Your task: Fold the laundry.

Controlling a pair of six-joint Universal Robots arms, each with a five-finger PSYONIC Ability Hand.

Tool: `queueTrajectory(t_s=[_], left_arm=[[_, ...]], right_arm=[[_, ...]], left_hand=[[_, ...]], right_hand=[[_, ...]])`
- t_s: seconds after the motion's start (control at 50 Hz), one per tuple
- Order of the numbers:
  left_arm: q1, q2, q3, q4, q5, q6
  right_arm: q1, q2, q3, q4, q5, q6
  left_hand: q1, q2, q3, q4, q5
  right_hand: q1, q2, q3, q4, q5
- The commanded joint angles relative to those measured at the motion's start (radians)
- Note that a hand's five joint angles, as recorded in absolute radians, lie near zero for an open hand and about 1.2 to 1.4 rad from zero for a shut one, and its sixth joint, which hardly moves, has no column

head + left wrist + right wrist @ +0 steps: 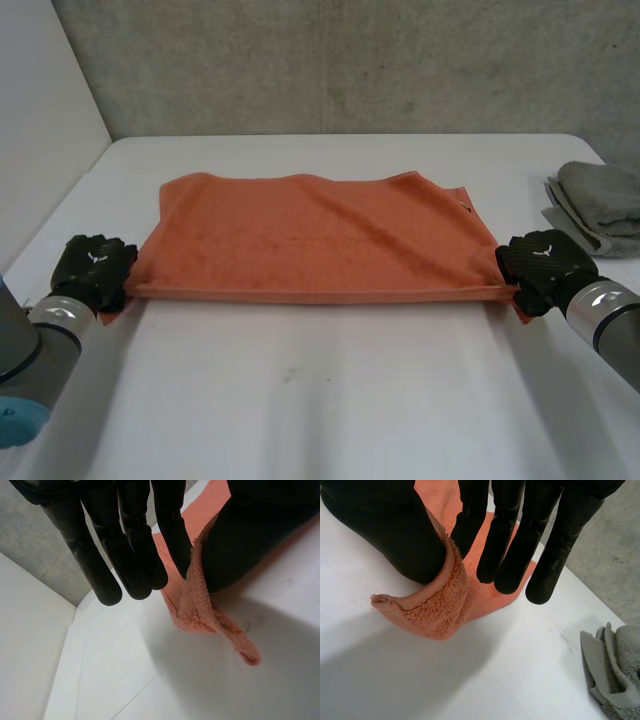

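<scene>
One fold looks done: the orange towel [310, 240] lies partly on the worktop [330, 400], its near edge held up, near corners pinched by the left robot hand [92, 266] and right robot hand [540, 262], more folds remaining

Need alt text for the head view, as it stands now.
An orange towel lies partly on the white table, its near edge held up, the left hand pinching its near left corner and the right hand its near right corner. A grey cloth sits at the table's right edge.
</scene>
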Motion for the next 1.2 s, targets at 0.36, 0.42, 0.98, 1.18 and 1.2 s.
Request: queueTrajectory(t_s=[0.36,0.42,0.98,1.18,1.2], left_arm=[[-0.006,0.647,-0.114,-0.834,0.009,0.528],[-0.011,0.629,-0.113,-0.782,0.011,0.526],[-0.11,-0.335,0.564,0.048,0.002,0.453],[-0.123,-0.46,0.673,0.061,-0.002,0.442],[-0.123,-0.47,0.679,0.062,-0.002,0.44]], right_arm=[[-0.106,-0.342,-0.142,0.941,-0.055,-0.573],[-0.101,-0.331,-0.128,0.913,-0.053,-0.579],[0.137,0.48,-0.772,0.189,0.233,-0.422],[0.14,0.653,-0.979,0.117,0.276,-0.429],[0.14,0.659,-0.987,0.108,0.278,-0.43]], left_hand=[[0.249,0.211,0.213,0.206,0.249],[0.249,0.211,0.213,0.206,0.249],[0.249,0.211,0.213,0.206,0.249],[0.249,0.211,0.213,0.206,0.249],[0.249,0.211,0.213,0.206,0.249]], right_hand=[[0.405,0.22,0.212,0.208,0.229],[0.405,0.22,0.212,0.208,0.229],[0.405,0.22,0.212,0.208,0.229],[0.405,0.22,0.212,0.208,0.229],[0.405,0.22,0.212,0.208,0.229]])
